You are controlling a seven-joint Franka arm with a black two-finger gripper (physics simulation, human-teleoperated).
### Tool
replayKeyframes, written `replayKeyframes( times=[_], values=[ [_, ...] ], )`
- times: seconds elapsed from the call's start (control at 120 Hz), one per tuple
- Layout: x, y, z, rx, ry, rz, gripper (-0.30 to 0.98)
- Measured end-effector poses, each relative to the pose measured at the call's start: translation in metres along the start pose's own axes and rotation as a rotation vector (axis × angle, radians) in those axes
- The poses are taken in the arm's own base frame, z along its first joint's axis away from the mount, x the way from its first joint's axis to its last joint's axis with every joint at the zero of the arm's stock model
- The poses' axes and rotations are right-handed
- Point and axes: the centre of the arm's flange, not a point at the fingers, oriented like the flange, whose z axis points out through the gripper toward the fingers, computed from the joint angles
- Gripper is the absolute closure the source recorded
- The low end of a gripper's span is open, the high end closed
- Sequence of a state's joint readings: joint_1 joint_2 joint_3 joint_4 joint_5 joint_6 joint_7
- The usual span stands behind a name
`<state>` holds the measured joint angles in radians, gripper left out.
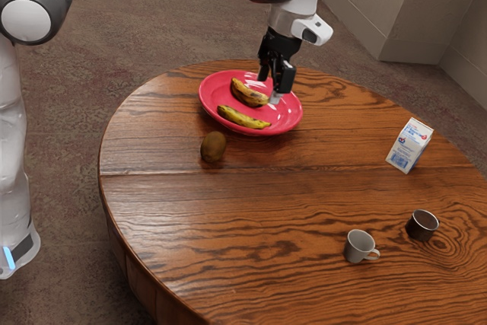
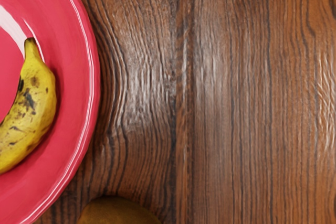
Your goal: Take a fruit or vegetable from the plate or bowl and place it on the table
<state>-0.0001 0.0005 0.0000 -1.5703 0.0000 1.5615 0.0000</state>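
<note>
My gripper (image 1: pixel 268 89) is over the far side of the red plate (image 1: pixel 289 116), its two black fingers apart with nothing held between them. Two spotted yellow bananas lie on the plate: the back banana (image 1: pixel 249 93) close to the fingers, and the front banana (image 1: pixel 243 118) nearer the rim. A brown kiwi (image 1: pixel 214 147) rests on the table beside the plate. In the wrist view, one banana (image 2: pixel 34 98) lies inside the curved edge of the plate (image 2: pixel 90 77), and the kiwi's rounded top (image 2: pixel 118 212) shows at the border.
On the round wooden table (image 1: pixel 251 203), a small milk carton (image 1: pixel 410 144) stands toward the exterior view's right. A white cup (image 1: pixel 358 246) and a dark cup (image 1: pixel 421 225) are near each other, away from the plate. Bare wood (image 2: pixel 252 98) lies beyond the plate's rim.
</note>
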Motion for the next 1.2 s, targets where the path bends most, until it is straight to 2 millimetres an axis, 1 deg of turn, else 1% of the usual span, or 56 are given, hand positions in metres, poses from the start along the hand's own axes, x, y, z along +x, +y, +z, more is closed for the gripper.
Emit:
replayKeyframes(
  times=[0.008, 0.025, 0.033, 0.042, 0.05, 0.058, 0.067, 0.075, 0.083, 0.092, 0.1, 0.117, 0.142, 0.167, 0.208, 0.258, 0.442, 0.608, 0.642, 0.658, 0.675, 0.742, 0.767, 0.792, 0.817, 0.85, 0.883, 0.908, 0.933, 0.967, 1.0, 1.042, 1.075, 1.125, 1.142, 1.2],
  values=[
    [0.000, 0.000, 0.000, 0.000, 0.000, 0.000, 0.00],
    [0.033, 0.006, 0.012, -0.016, -0.016, 0.018, 0.01],
    [0.045, 0.000, 0.017, -0.008, -0.021, 0.005, 0.01],
    [0.054, -0.021, 0.020, 0.004, -0.025, -0.030, 0.02],
    [0.059, -0.054, 0.021, 0.017, -0.026, -0.087, 0.03],
    [0.059, -0.095, 0.021, 0.029, -0.025, -0.153, 0.03],
    [0.054, -0.136, 0.018, 0.041, -0.023, -0.218, 0.03],
    [0.047, -0.172, 0.015, 0.051, -0.021, -0.275, 0.02],
    [0.039, -0.202, 0.012, 0.059, -0.019, -0.321, 0.02],
    [0.032, -0.225, 0.009, 0.066, -0.017, -0.357, 0.02],
    [0.025, -0.245, 0.006, 0.072, -0.016, -0.384, 0.02],
    [0.013, -0.272, 0.001, 0.080, -0.014, -0.419, 0.02],
    [0.001, -0.296, -0.004, 0.083, -0.014, -0.439, 0.01],
    [-0.007, -0.309, -0.007, 0.079, -0.015, -0.436, 0.01],
    [-0.014, -0.318, -0.009, 0.065, -0.019, -0.405, 0.01],
    [-0.017, -0.321, -0.010, 0.045, -0.023, -0.352, 0.01],
    [-0.019, -0.318, -0.007, -0.004, -0.037, -0.158, 0.00],
    [-0.020, -0.317, -0.006, -0.025, -0.041, -0.023, 0.00],
    [-0.021, -0.317, -0.011, -0.021, -0.034, -0.001, 0.00],
    [-0.022, -0.314, -0.019, -0.013, -0.023, 0.014, 0.00],
    [-0.024, -0.311, -0.032, -0.002, -0.004, 0.033, 0.00],
    [-0.045, -0.283, -0.094, 0.006, 0.115, 0.141, 0.00],
    [-0.048, -0.264, -0.113, 0.009, 0.148, 0.196, 0.00],
    [-0.046, -0.241, -0.125, 0.009, 0.166, 0.255, 0.00],
    [-0.039, -0.212, -0.132, 0.007, 0.172, 0.324, 0.00],
    [-0.030, -0.172, -0.138, 0.004, 0.171, 0.417, 0.00],
    [-0.025, -0.146, -0.140, 0.001, 0.166, 0.482, 0.00],
    [-0.024, -0.134, -0.141, 0.001, 0.162, 0.515, 0.00],
    [-0.024, -0.128, -0.142, 0.002, 0.160, 0.538, 0.00],
    [-0.029, -0.121, -0.149, 0.003, 0.167, 0.572, 0.00],
    [-0.032, -0.110, -0.153, 0.009, 0.165, 0.611, 0.00],
    [-0.032, -0.090, -0.156, 0.024, 0.153, 0.666, 0.00],
    [-0.031, -0.077, -0.155, 0.031, 0.141, 0.701, 0.00],
    [-0.024, -0.059, -0.143, 0.028, 0.105, 0.753, 0.00],
    [-0.020, -0.052, -0.134, 0.020, 0.087, 0.773, 0.00],
    [-0.003, -0.015, -0.085, -0.029, -0.006, 0.862, 0.00]
  ],
)
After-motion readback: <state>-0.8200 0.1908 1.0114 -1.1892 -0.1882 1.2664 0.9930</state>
